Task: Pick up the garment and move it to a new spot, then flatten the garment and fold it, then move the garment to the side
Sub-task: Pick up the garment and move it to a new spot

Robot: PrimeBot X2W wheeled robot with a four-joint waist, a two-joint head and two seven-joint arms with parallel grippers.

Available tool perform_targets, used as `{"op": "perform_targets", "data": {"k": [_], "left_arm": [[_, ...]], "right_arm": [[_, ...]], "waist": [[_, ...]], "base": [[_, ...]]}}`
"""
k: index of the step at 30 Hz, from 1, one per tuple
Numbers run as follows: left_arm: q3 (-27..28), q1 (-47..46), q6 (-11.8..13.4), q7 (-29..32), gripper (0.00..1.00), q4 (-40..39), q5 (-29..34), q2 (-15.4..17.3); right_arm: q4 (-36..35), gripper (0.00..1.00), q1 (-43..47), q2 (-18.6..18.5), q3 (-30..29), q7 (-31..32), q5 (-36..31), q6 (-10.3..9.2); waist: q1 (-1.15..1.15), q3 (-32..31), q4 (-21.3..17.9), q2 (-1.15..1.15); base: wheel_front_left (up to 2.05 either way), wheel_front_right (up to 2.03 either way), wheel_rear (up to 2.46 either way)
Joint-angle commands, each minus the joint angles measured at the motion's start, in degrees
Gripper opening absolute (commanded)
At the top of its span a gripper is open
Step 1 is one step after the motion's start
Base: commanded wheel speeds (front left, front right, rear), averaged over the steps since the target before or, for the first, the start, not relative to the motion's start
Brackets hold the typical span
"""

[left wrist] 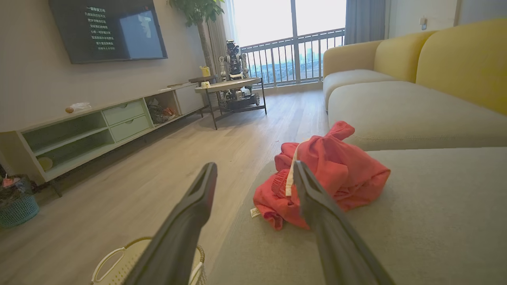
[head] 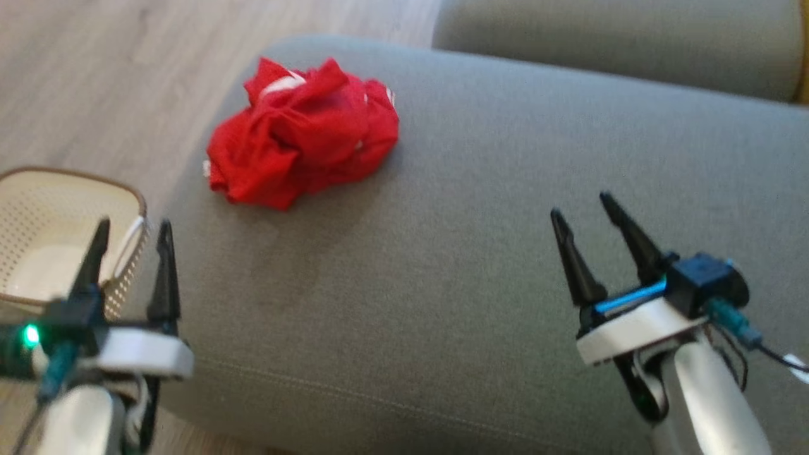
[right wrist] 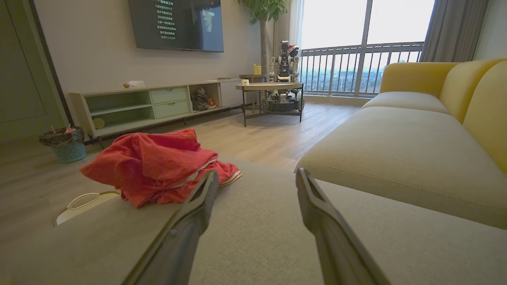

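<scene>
Head view: left hand [head: 134, 222] and right hand [head: 581, 205] hover, jaws parted.

Several short lines of pale text on the dark television [left wrist: 107, 29] screen, stacked in a column left of its brighter panel, too small to read. Well below and right of the television, a small white tag [left wrist: 255, 212] at the hem of the red garment [left wrist: 340, 170], print illegible.

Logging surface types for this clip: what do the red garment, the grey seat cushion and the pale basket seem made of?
Red garment: soft, thin matte cloth, crumpled into folds; fibre unclear. Grey seat cushion: matte woven upholstery, stitched seam visible. Pale basket: probably smooth plastic, walls perforated with small holes.
</scene>
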Motion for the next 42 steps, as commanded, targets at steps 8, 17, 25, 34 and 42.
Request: {"op": "perform_targets", "data": {"k": [8,17,25,34,42], "left_arm": [[1.3,-21.8,-9.3,13.6,1.00,8.4,-5.6,6.8],[-2.5,-35.7,-12.3,22.9,1.00,18.3,-11.4,9.6],[-6.4,-43.7,-12.6,29.0,0.00,29.4,-14.2,11.2],[-5.6,-46.6,-12.4,21.1,0.00,32.2,-17.0,13.2],[-3.5,-46.5,-9.8,11.8,0.00,25.8,-17.2,12.1]], "right_arm": [[-7.1,1.00,-8.7,-0.4,1.2,-0.5,-4.1,-0.01],[-9.1,1.00,-10.9,-0.4,1.6,-0.5,-4.4,-0.01],[-9.4,1.00,-12.0,-0.4,2.1,-0.5,-4.1,-0.01],[-9.4,1.00,-11.6,-0.4,2.1,-0.5,-3.7,-0.01],[-8.6,1.00,-10.8,-0.4,1.4,-0.5,-2.1,-0.01]], "waist": [[0.00,14.1,-4.5,0.00],[0.00,18.8,-7.2,0.00],[0.00,20.4,-10.2,0.00],[0.00,19.1,-12.3,0.00],[0.00,13.6,-12.3,0.00]], "base": [[0.00,0.00,0.00],[0.00,0.00,0.00],[0.00,0.00,0.00],[0.00,0.00,0.00],[0.00,0.00,0.00]]}}
